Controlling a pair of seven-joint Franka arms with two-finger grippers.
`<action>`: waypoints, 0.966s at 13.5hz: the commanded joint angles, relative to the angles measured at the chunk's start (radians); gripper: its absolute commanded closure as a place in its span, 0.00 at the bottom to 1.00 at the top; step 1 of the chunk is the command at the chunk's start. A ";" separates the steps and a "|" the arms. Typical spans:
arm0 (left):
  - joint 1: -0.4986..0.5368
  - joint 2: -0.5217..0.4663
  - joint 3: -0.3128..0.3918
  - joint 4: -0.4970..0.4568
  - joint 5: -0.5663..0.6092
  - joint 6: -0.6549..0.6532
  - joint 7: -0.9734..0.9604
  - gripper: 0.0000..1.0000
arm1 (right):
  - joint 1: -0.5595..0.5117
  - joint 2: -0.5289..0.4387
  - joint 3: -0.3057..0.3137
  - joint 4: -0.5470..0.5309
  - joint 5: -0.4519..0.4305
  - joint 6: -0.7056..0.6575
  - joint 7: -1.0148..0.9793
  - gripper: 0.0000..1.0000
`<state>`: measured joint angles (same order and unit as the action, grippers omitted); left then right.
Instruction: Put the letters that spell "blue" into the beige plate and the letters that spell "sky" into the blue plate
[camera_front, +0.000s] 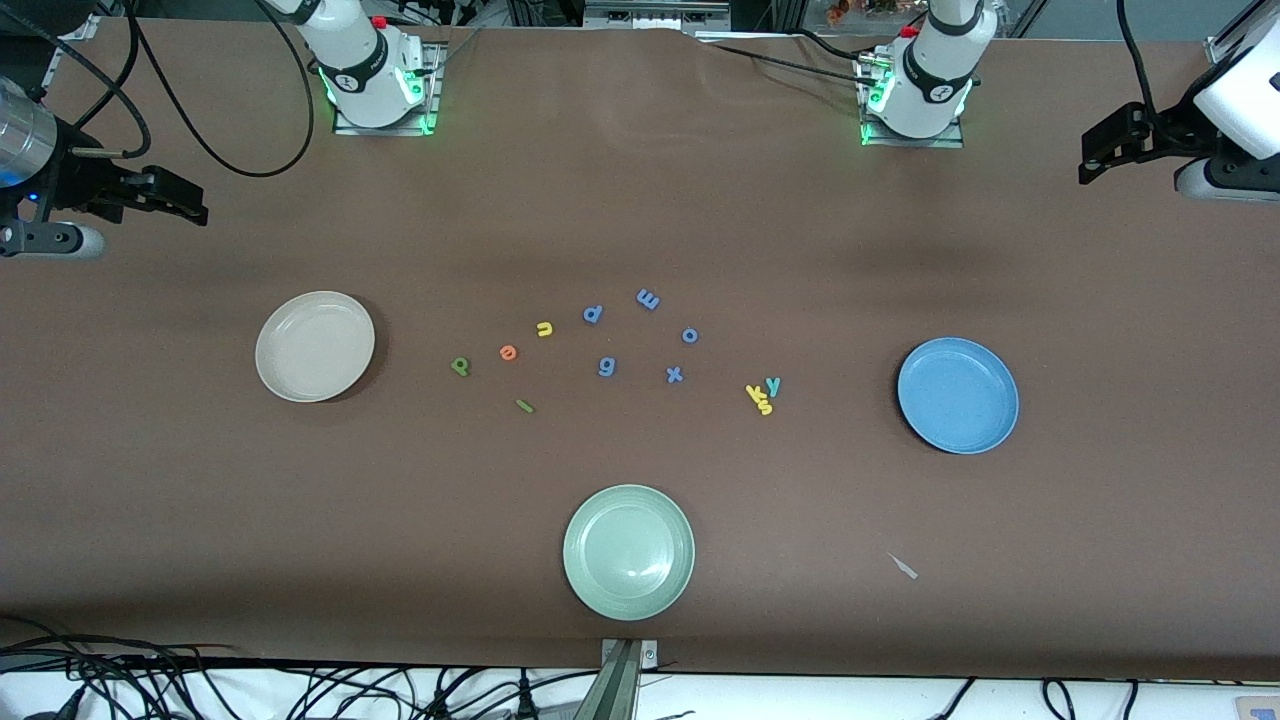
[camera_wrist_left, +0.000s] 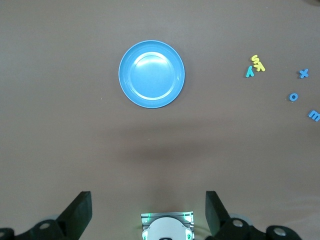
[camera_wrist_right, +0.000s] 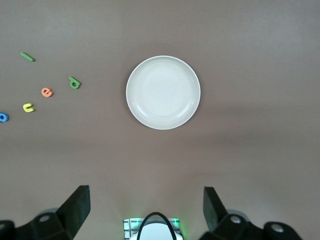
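Both the left gripper (camera_wrist_left: 148, 212) and the right gripper (camera_wrist_right: 146, 210) wait high and wide, holding nothing, so I would start with the dark green foam "b" (camera_front: 460, 366) (nearest the round cream-beige plate (camera_front: 281, 378)), pinching its thin edges squarely.

Three plates: beige plate (camera_front: 314, 346), blue plate (camera_front: 957, 395), green plate (camera_front: 628, 551). Twelve foam letters (camera_front: 607, 367), five blue.

b (camera_front: 460, 366), l (camera_front: 524, 405), u (camera_front: 544, 328), e (camera_front: 508, 351) near empty beige plate (camera_front: 285, 375); s/k/y cluster (camera_front: 763, 396) near empty blue plate (camera_front: 925, 415).
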<state>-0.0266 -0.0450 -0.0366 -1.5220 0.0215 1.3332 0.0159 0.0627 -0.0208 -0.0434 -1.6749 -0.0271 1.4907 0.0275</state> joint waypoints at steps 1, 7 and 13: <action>-0.003 0.010 0.001 0.028 -0.022 -0.020 -0.002 0.00 | 0.008 0.005 -0.007 0.021 0.010 -0.007 0.009 0.00; -0.009 0.010 0.000 0.028 -0.020 -0.019 0.004 0.00 | 0.008 0.009 -0.007 0.023 0.004 -0.003 0.009 0.00; -0.006 0.010 0.001 0.028 -0.020 -0.019 0.004 0.00 | 0.008 0.035 -0.007 0.070 0.006 0.022 0.006 0.00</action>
<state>-0.0323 -0.0450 -0.0399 -1.5220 0.0215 1.3332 0.0160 0.0631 -0.0142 -0.0434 -1.6584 -0.0271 1.5210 0.0275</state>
